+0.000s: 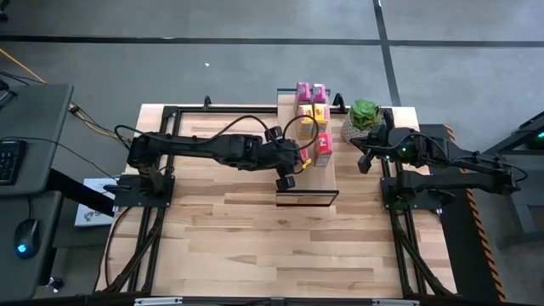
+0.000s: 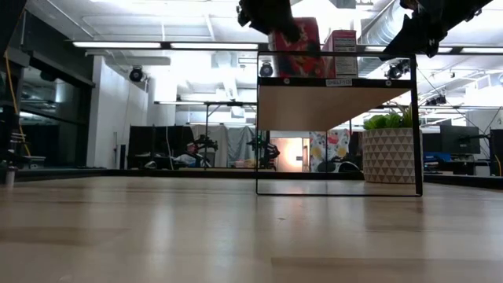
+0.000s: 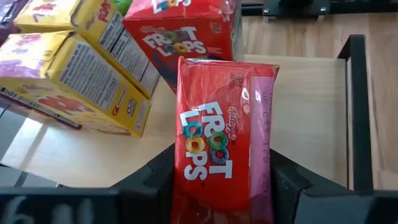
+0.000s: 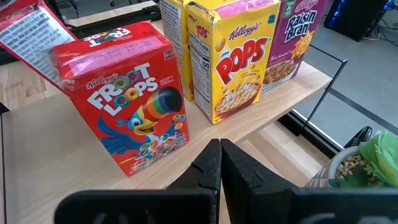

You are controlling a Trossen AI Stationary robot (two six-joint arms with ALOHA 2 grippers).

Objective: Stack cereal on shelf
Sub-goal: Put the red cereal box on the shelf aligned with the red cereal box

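I see the left gripper (image 3: pixel 224 186) opening around a red Froot Loops box (image 3: pixel 217 143) over the shelf (image 1: pixel 327 178), beside the second red box (image 4: pixel 127 118) that stands upright on the board. Past that one along the shelf stand two yellow boxes (image 1: pixel 312 112) and then two pink ones (image 1: pixel 310 91) (Raisin Bran). From the low camera I can't tell whether the box at the left gripper touches the board. My right gripper (image 4: pixel 219 163) waits beside the shelf with its fingers pressed together, next to the potted plant (image 1: pixel 364 117).
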